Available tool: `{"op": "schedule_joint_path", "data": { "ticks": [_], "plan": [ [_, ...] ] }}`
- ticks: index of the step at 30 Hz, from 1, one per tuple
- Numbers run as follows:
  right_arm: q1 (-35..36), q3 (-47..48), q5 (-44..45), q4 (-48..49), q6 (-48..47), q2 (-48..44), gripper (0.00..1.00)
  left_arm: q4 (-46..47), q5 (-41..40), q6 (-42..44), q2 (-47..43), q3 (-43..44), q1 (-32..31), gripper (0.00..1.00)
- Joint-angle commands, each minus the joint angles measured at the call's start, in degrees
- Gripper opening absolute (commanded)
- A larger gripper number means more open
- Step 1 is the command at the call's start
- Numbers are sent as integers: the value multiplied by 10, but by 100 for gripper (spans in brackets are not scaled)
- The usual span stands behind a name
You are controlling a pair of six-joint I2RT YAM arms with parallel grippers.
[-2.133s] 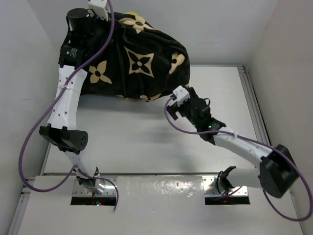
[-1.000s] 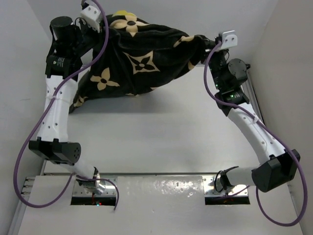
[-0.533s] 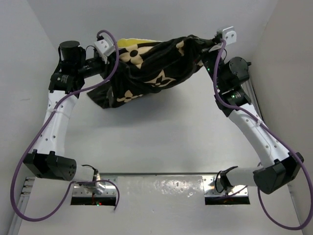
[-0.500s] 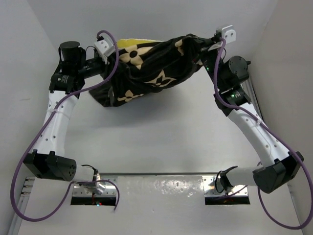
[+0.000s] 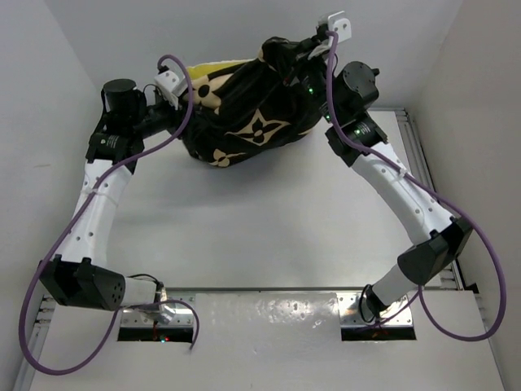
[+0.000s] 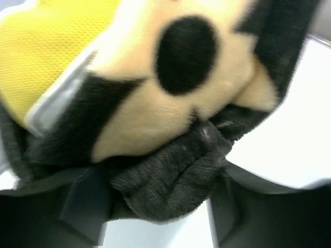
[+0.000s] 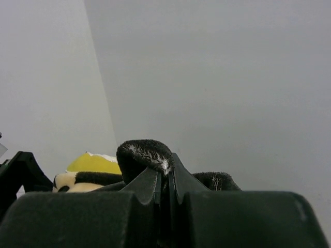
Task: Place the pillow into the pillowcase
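Note:
The black pillowcase (image 5: 252,114) with tan flower motifs hangs bunched at the back centre between both arms. A yellow strip of the pillow (image 5: 210,68) pokes out of its upper left side. My right gripper (image 5: 308,47) is raised at the back and shut on a fold of the pillowcase (image 7: 142,151), its fingers pressed together (image 7: 164,178). My left gripper (image 5: 191,96) is at the case's left end. Its fingers (image 6: 85,201) stand apart, with a dark hem of the pillowcase (image 6: 176,170) lying loosely between them. Yellow mesh of the pillow (image 6: 46,57) shows just beyond, and also in the right wrist view (image 7: 93,163).
White walls close in the left, back and right sides. A metal rail (image 5: 417,159) runs along the table's right edge. Purple cables loop off both arms. The arm bases sit on a shiny plate (image 5: 269,314) at the near edge.
The right arm swung left and back with its corner, so the stretched pillowcase has bunched toward the centre. The left gripper has opened and no longer pinches the fabric.

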Motion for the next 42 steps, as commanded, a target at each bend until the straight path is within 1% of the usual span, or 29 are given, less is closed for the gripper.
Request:
{"op": "schedule_joint_path", "data": {
  "ticks": [1,3,5,6,8,9,11,12,13,14,15,16,19,22,25,26,27,28,29,30,31,32,33,35,36,37,38,39,42],
  "plan": [
    [6,38,-23,28,25,2,0,62,-94,-15,-28,-5,-11,58],
    [2,40,-23,23,27,6,0,56,-148,19,-30,-4,-11,55],
    [-4,44,-23,18,30,9,0,48,-157,64,-34,-2,-12,64],
    [-6,45,-23,18,31,9,0,45,-150,122,-38,-4,-12,72],
    [-9,45,-24,18,37,10,0,54,-134,176,-55,-31,-12,74],
    [-10,46,-24,19,39,12,0,75,-120,215,-64,-44,-12,67],
    [-12,47,-23,18,41,13,0,108,-120,216,-79,-76,-12,51],
    [-12,47,-23,16,41,16,0,126,-120,203,-79,-76,-12,41],
    [-13,51,-23,12,41,17,0,126,-118,196,-78,-71,-11,22],
    [-13,53,-23,5,38,17,0,124,-114,191,-75,-63,-8,14],
    [-16,55,-23,2,38,18,0,119,-105,187,-75,-55,-6,2],
    [-19,55,-23,-2,39,18,0,114,-103,186,-76,-51,-5,0],
    [-40,69,-26,-17,51,26,0,85,-103,200,-78,-27,-4,0],
    [-78,88,-27,-43,64,40,0,73,-153,202,-77,1,1,0],
    [-141,130,-32,-69,104,69,0,151,-275,178,-61,15,20,0],
    [-179,148,-35,-73,126,79,0,185,-338,151,-46,36,30,0],
    [-197,185,-44,-74,164,88,0,185,-358,134,5,121,63,0],
    [-225,201,-49,-68,181,96,0,147,-365,89,41,185,78,0],
    [-233,213,-61,-57,188,93,0,112,-355,65,76,258,107,0],
    [-240,210,-66,-28,181,86,0,79,-330,50,142,414,119,0],
    [-241,199,-66,-13,171,53,0,37,-270,25,168,481,129,0],
    [-242,165,-67,1,150,31,0,36,-250,13,192,528,138,0],
    [-244,144,-70,31,143,8,0,76,-221,3,187,553,140,0],
    [-259,66,-74,93,148,-68,0,166,-201,-33,143,520,146,0],
    [-259,38,-70,117,150,-96,0,166,-201,-45,143,522,149,0],
    [-268,11,-64,136,148,-121,0,150,-187,-62,152,586,155,0],
    [-270,-29,-60,154,142,-163,0,129,-175,-70,176,623,167,0],
    [-271,-42,-58,176,139,-175,0,114,-162,-77,177,640,172,0],
    [-277,-49,-66,171,142,-189,0,134,-130,-80,131,540,179,0]
  ]
}}
